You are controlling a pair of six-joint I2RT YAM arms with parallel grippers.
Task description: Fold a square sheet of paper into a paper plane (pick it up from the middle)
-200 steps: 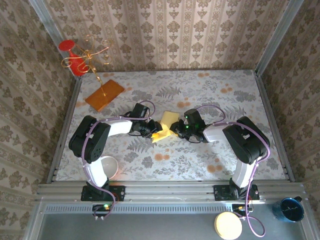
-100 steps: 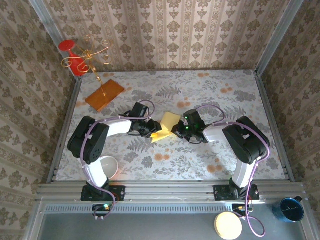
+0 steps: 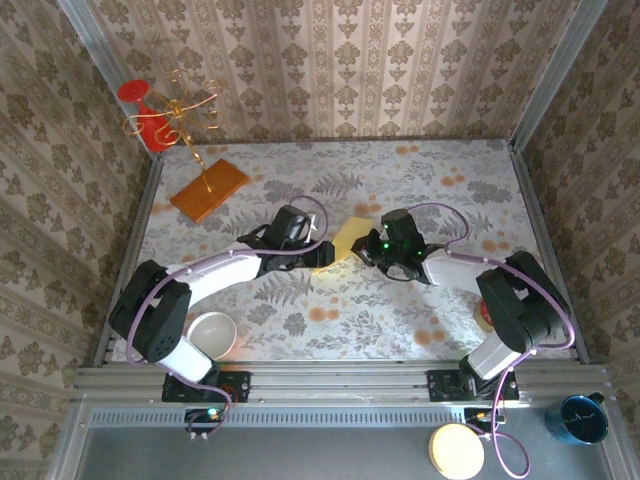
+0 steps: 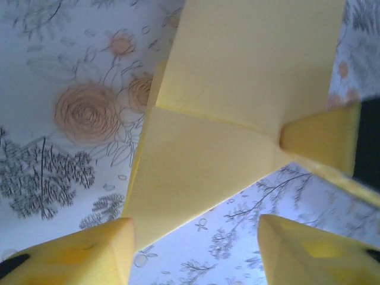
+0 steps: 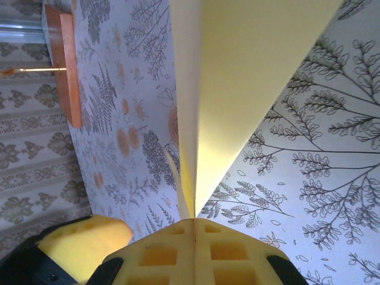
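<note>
Pinching the thin, pale-yellow sheet of paper (image 5: 249, 89) between the foam pads of my right end effector (image 5: 195, 230), I have those jaws pressed fully together on its lower edge. The sheet rises from the seam already folded on itself, and its top is cut off by the frame.

My left end effector (image 4: 193, 252) stands open. Its two yellow pads sit apart at the bottom of the left wrist view, with nothing clamped between them. A lower corner of the sheet comes down just beside the left-hand pad, but I cannot tell whether it touches.

From above, the paper lies at the middle of the floral-patterned surface (image 3: 430, 170), between my two wrists. Both sets of fingertips are hidden there under the wrist housings and cables, and the creases are too small to read. Whether the sheet clears the surface I cannot tell.

At the far left lies an orange rectangular board (image 3: 208, 188) with a gold wire stand (image 3: 185, 110) rising from it. At the near left, a white bowl (image 3: 212, 335) is partly covered by my left arm.
</note>
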